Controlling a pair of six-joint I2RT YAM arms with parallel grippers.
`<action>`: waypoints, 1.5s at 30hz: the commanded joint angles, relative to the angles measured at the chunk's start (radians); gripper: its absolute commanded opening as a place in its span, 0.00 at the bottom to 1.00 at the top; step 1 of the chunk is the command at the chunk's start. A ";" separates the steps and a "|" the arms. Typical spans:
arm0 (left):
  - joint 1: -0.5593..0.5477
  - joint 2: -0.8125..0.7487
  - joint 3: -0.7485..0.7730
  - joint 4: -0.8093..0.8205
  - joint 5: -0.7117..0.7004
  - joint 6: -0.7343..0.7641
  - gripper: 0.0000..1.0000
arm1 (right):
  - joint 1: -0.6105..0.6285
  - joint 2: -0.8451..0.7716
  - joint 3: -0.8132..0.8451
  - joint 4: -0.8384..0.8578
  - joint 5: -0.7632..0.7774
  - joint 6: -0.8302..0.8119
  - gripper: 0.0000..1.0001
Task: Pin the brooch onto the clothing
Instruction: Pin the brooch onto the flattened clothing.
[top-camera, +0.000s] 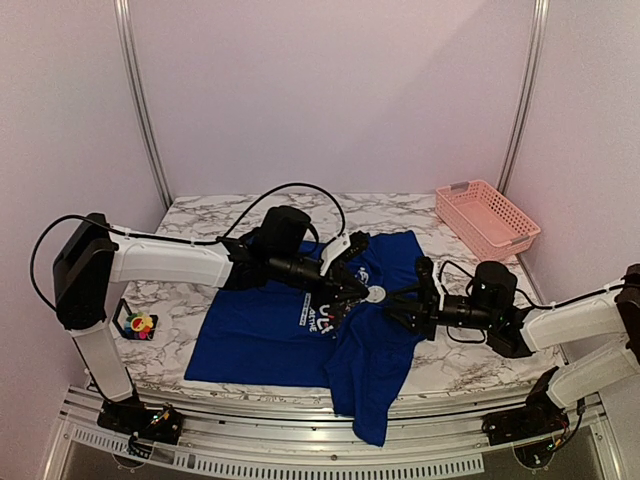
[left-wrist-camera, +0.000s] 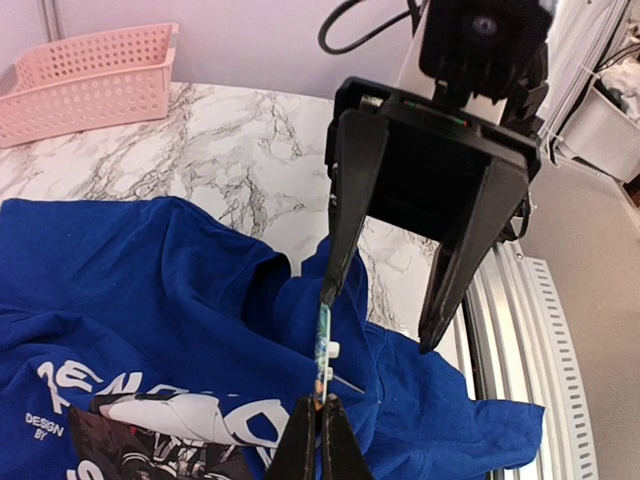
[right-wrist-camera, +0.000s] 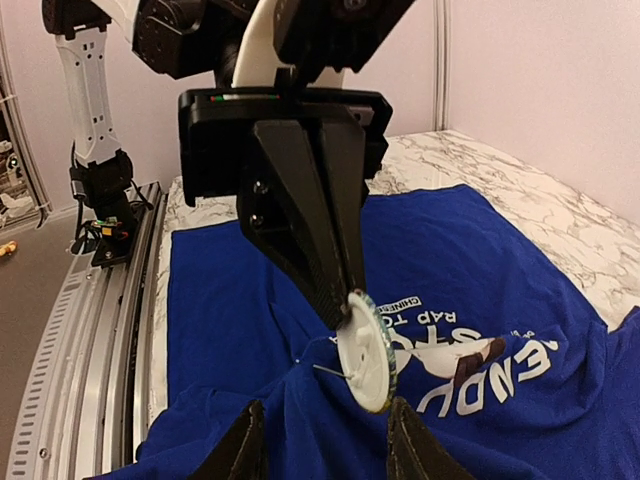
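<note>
Though thin, disc-shaped brooch (right-wrist-camera: 366, 350) over rumpled clothing (right-wrist-camera: 225, 290)

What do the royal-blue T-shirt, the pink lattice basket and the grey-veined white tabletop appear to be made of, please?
Royal-blue T-shirt: soft matte fabric, probably cotton knit; it folds and bunches.
Pink lattice basket: likely moulded plastic; rigid perforated walls, even colour.
Grey-veined white tabletop: marble look, possibly printed laminate; smooth, veined pattern.

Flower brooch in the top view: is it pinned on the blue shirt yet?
No, the flower brooch sits on the black holder, left of the blue shirt and not touching it.
</note>
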 joint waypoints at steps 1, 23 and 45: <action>0.006 -0.012 -0.008 0.004 -0.003 -0.021 0.00 | 0.039 0.028 -0.036 0.010 0.105 0.020 0.36; 0.007 -0.015 -0.010 -0.016 0.002 0.005 0.00 | 0.094 0.174 0.073 0.060 0.176 0.022 0.03; -0.016 -0.015 -0.021 0.007 0.099 0.008 0.00 | -0.044 0.146 0.199 -0.189 0.078 0.285 0.00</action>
